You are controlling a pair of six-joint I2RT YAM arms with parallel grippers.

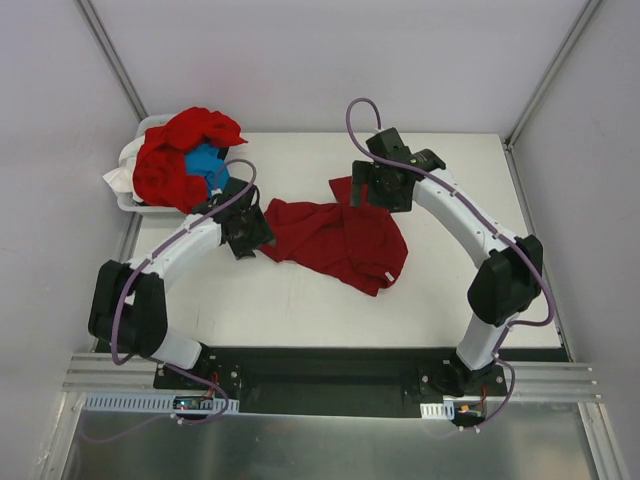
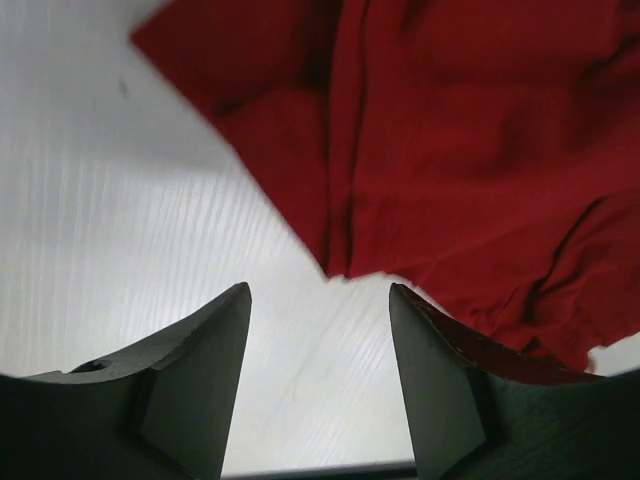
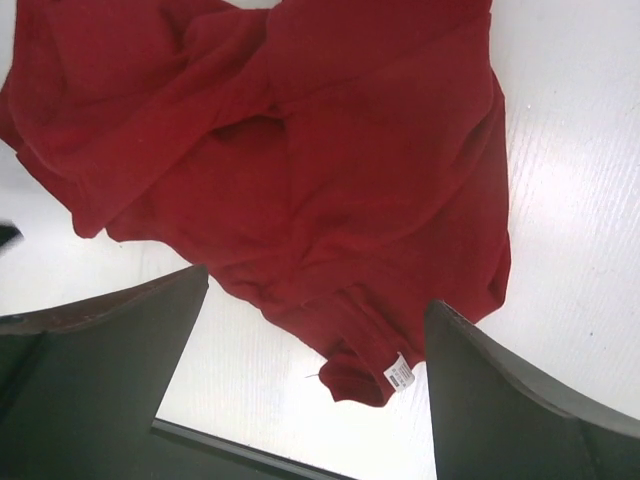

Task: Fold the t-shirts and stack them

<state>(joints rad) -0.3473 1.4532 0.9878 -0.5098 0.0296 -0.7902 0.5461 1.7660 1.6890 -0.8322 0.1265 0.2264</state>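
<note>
**A:** Top view 1st. Where's the tee?

**B:** One red tee (image 1: 340, 245) lies crumpled mid-frame on the table (image 1: 300, 305), btw my 2 arms. A heap (image 1: 170, 160) of more red ones & a blue tee (image 1: 205, 160) sit in the white tub (image 1: 128, 197), upper left. My guess: this one's out alone so I can flatten & fold it.

**A:** And ur arms?

**B:** Left arm (image 1: 170, 255) bends in from lower left, w/ my left pincer (image 1: 250, 235) at the tee's left edge. Right arm (image 1: 470, 220) arches up from lower right, w/ my right pincer (image 1: 380, 190) over the tee's upper corner.

**A:** Left wrist view?

**B:** Left pincer (image 2: 318, 295) is partway open, nothing in it. Only bare table (image 2: 100, 200) shows in the gap. The red tee (image 2: 450, 150) fills the upper right. Its edge runs right by the finger (image 2: 440, 400) at lower right. Can't tell if they touch.

**A:** Right wrist view?

**B:** Right pincer (image 3: 315, 300) is open very wide, nothing held. The red tee (image 3: 300, 150) covers the top & middle. Its white label (image 3: 400, 374) is at bottom middle. I hang above the tee. I think I'm looking for a hem to grab.
</note>
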